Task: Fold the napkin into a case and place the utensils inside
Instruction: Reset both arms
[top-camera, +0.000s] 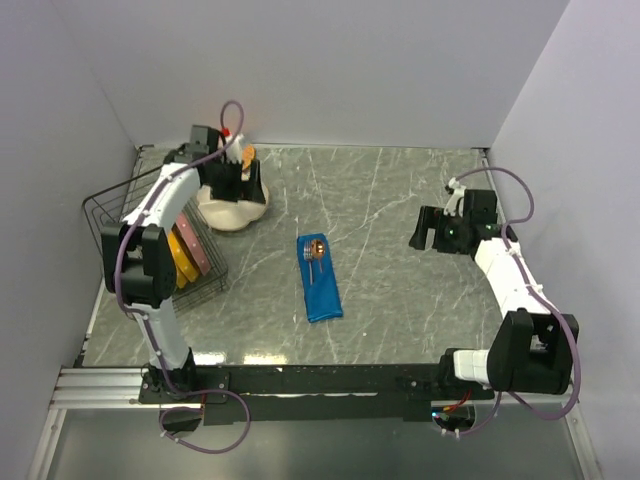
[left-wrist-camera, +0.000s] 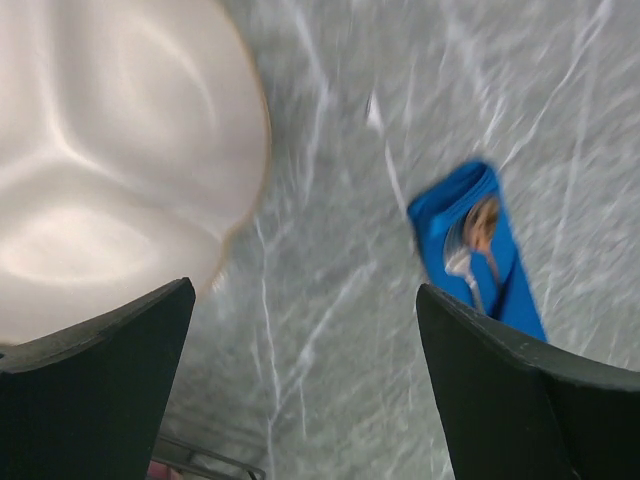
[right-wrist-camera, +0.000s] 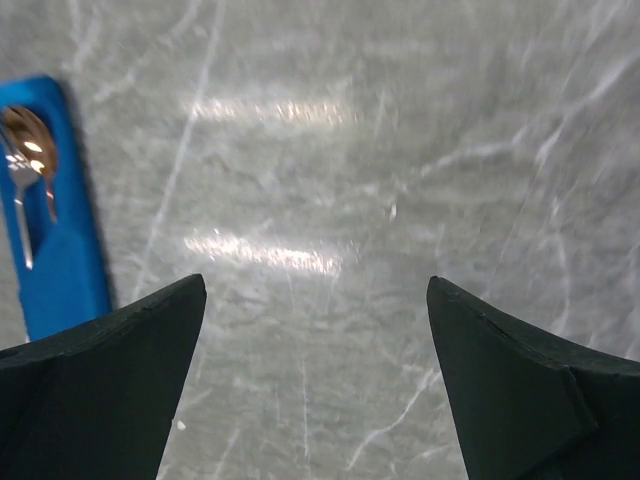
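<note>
Case (top-camera: 319, 278): the blue napkin folded narrow, lying mid-tabletop (top-camera: 400, 300), well apart from both arms.
Utensils (top-camera: 315, 248): a brown spoon and a silvery piece, heads showing at the case's far end, handles tucked inside.
Left claw (left-wrist-camera: 305, 290): wide, empty, over the white divided plate (top-camera: 235, 212) near the far-left corner.
Right claw (right-wrist-camera: 315, 282): wide, empty, near the right edge.
Risk: a low sweep across the middle would likely snag the thin cloth, unfolding it and spilling the utensils. A dropping left claw could knock the plate.

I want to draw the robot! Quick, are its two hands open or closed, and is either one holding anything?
Left gripper: open, holding nothing.
Right gripper: open, holding nothing.
</note>
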